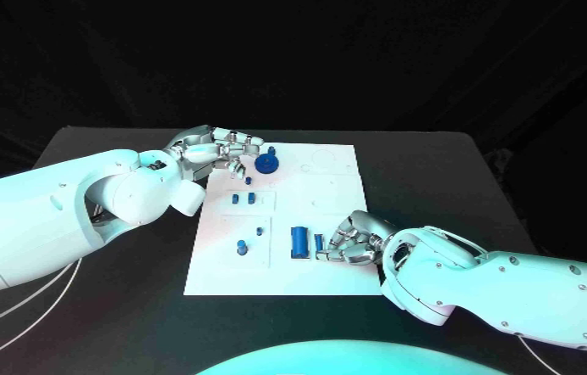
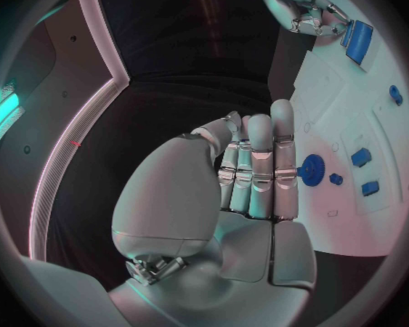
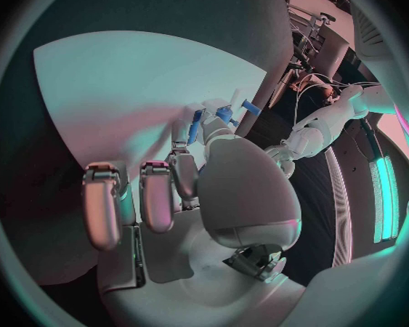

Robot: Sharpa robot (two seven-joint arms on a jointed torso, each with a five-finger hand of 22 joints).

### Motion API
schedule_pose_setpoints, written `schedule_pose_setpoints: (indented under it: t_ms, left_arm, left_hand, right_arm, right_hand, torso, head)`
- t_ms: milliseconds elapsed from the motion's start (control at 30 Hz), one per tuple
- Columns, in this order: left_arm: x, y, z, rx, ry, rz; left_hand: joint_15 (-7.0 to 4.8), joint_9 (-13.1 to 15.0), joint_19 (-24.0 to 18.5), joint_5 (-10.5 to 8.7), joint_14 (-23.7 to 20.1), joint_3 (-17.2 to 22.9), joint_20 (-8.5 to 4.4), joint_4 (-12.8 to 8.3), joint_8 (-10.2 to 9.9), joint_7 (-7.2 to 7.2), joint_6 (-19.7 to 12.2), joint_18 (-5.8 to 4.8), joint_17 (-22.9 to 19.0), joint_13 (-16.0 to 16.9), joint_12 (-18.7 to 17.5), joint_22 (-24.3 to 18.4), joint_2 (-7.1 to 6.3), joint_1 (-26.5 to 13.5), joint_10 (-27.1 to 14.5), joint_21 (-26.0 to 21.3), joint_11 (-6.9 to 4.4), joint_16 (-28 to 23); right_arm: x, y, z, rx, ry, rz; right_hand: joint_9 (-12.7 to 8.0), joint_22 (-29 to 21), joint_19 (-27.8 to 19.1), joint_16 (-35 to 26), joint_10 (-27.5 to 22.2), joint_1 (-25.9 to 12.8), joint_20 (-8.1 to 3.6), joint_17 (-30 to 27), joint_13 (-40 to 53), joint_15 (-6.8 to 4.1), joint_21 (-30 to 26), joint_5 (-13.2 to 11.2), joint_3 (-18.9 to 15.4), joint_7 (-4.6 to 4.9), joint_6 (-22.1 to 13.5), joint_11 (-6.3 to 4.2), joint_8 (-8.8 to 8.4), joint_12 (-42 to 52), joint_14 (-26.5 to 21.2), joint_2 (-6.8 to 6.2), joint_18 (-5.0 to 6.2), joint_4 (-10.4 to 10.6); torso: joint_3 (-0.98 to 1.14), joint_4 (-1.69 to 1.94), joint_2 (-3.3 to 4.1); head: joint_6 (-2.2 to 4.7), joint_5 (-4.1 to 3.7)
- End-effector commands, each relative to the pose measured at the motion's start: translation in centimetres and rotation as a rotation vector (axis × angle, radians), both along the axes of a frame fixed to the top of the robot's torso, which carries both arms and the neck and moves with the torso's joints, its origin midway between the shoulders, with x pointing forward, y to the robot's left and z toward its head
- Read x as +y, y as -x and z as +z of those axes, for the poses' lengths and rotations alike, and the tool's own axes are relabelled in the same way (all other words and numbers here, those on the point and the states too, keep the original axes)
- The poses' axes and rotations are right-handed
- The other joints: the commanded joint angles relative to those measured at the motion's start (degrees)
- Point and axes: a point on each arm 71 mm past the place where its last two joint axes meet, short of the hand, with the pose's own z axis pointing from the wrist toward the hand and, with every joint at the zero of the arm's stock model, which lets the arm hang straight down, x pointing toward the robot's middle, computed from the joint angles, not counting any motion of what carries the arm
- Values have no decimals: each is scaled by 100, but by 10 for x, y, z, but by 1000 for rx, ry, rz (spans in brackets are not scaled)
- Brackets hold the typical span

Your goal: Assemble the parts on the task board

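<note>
The small blue parts lay on the white task board mid-worktop, looking light, rigid and slippery, best pinched across their sides. The right robot hand curled beside a slim blue bar; whether it gripped was unclear. The left robot hand rested, fingers together and holding nothing, beside the blue gear near the far edge.

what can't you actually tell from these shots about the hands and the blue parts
- Head view: whether the right hand holds the thin blue piece beside it; its fingers hide the contact.
- Head view: whether the left hand touches the blue gear.
- Right wrist view: the blue parts beyond the fingertips are too small to identify.
</note>
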Motion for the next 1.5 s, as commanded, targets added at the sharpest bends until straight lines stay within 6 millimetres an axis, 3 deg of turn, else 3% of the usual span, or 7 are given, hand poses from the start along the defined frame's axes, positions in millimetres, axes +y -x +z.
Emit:
schedule_pose_setpoints:
  t_ms: [33,333,600,967,1333,1367,1500]
  left_arm:
    - [-2,0,1,-5,8,-17]
    - [1,-4,-4,-21,27,34]
    - [6,-14,-22,-12,115,171]
    - [8,-34,-43,-53,192,332]
    - [7,-41,-53,-84,152,455]
    - [3,-39,-55,-46,150,380]
    - [2,-37,-55,-54,143,389]
  left_hand:
    - [18,-9,27,-4,-38,-30,7,-4,-1,-10,-34,76,-6,9,38,-9,16,-65,-47,-25,3,-22]
    - [34,-15,-28,-3,-205,-75,23,37,4,-8,-44,73,-199,9,59,-44,5,-133,-74,-95,8,-172]
    - [367,-58,-1052,3,-1447,-261,357,226,-15,118,-187,12,-1073,-340,-335,-724,-68,-284,-445,-1332,250,-1713]
    - [981,-282,-2213,-24,-2374,-989,1104,534,-164,41,-531,-103,-2326,-955,-1258,-2064,-24,-499,-552,-3393,635,-4064]
    - [1115,-311,-2162,-15,-2289,-1493,1180,565,-160,-37,-787,-129,-2884,-1156,-1889,-2642,138,-334,-717,-4079,766,-4963]
    - [790,-684,-3508,-298,-3740,-1768,684,7,-527,-290,-2406,-421,-3324,-1519,-2282,-2926,250,-2666,-2428,-4227,410,-5146]
    - [704,-684,-3813,-298,-4087,-1879,547,7,-527,-348,-2857,-420,-3324,-1519,-2282,-3032,656,-3269,-2841,-4659,324,-5232]
  right_arm:
    - [1,0,1,-18,-8,22]
    - [-8,-17,27,-61,-235,120]
    - [-28,-65,50,-82,-551,47]
    - [-41,-130,49,-119,-777,-104]
    - [-53,-161,45,-191,-795,-139]
    - [-54,-160,42,-182,-727,-168]
    - [-52,-158,42,-191,-743,-181]
  right_hand:
    - [-5,1414,457,-6,-1,17,-1,636,116,-20,-23,-29,-34,20,11,8,-16,-7,418,62,-11,-9]
    - [-156,935,-240,-842,-781,109,127,-457,-775,141,-1620,-23,-307,264,-500,216,-360,-1282,104,71,308,42]
    - [-294,-793,-2073,-4111,-2323,819,381,-3668,-2669,394,-5896,-538,-334,523,-872,473,-636,-3592,-1112,416,964,-118]
    - [-855,-2674,-3243,-6939,-2743,1262,1001,-5179,-5160,1061,-7954,-990,-307,781,-841,922,-1118,-5478,-2661,658,903,-192]
    - [-1793,-4737,-3933,-8099,-2364,1060,1416,-6763,-6880,1328,-8350,-1114,-600,840,-938,1144,-1554,-6577,-2654,945,982,-758]
    - [-1996,-5478,-5316,-8454,-4140,-1382,950,-6919,-7004,1060,-8707,-1376,-71,491,-2519,836,-1915,-6713,-4416,539,601,-878]
    - [-2101,-5775,-5638,-8454,-4567,-2045,816,-7031,-7501,994,-8707,-1439,-71,418,-2943,761,-1915,-7146,-4845,539,602,-1296]
  torso:
    - [1,-5,-7]
    - [-8,-17,-131]
    - [-48,-32,-441]
    - [-43,-67,-721]
    - [46,-24,-791]
    - [3,-43,-774]
    - [63,-22,-777]
  head:
    - [13,11]
    - [151,1]
    - [428,-19]
    - [928,46]
    - [1082,246]
    - [1057,158]
    - [1087,183]
